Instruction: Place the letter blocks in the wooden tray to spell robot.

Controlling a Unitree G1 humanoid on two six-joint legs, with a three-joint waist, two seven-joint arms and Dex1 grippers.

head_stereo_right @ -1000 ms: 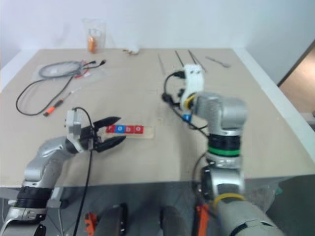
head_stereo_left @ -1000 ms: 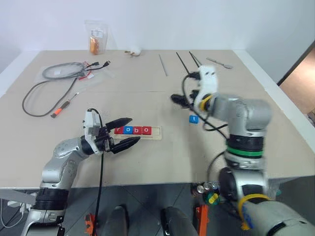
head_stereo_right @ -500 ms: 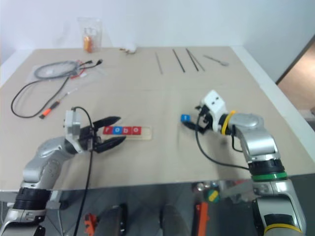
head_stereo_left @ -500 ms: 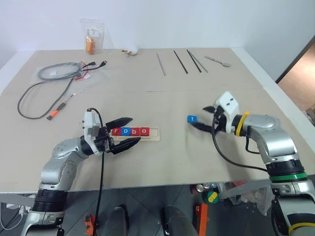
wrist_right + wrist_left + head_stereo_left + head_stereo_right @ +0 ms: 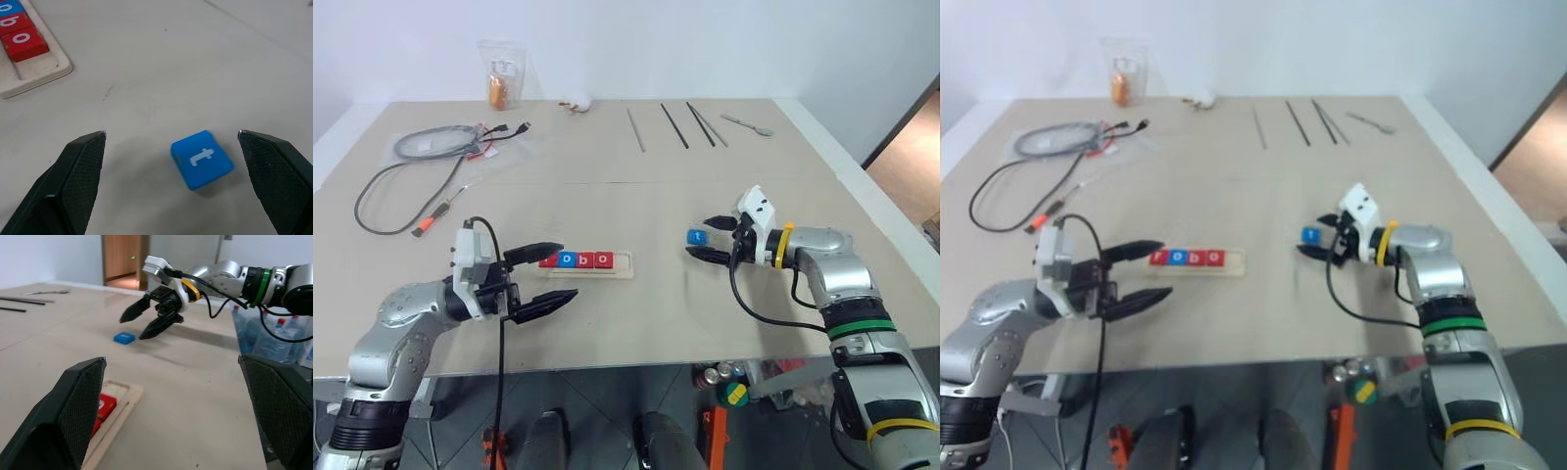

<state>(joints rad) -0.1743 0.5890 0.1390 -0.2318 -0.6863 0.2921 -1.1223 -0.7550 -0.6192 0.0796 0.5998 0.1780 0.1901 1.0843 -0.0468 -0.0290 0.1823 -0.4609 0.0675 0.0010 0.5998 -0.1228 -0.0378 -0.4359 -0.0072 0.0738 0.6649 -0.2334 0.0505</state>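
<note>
— Where was the blue t block [image 5: 202, 159]?
— On the table [image 5: 636, 186], between the right gripper's [image 5: 714, 239] wide-spread fingers, touching neither.
— And the tray [image 5: 619, 264]?
— Just past the left gripper's [image 5: 547, 275] tips (fingers wide too, holding nothing), with four blocks [image 5: 575, 259] seated at its near end and its far end bare.

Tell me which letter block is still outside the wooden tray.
The blue t block, lying alone on the table between the open fingers of the right gripper. The other blocks, r, o, b, o, sit in a row in the wooden tray.
</note>
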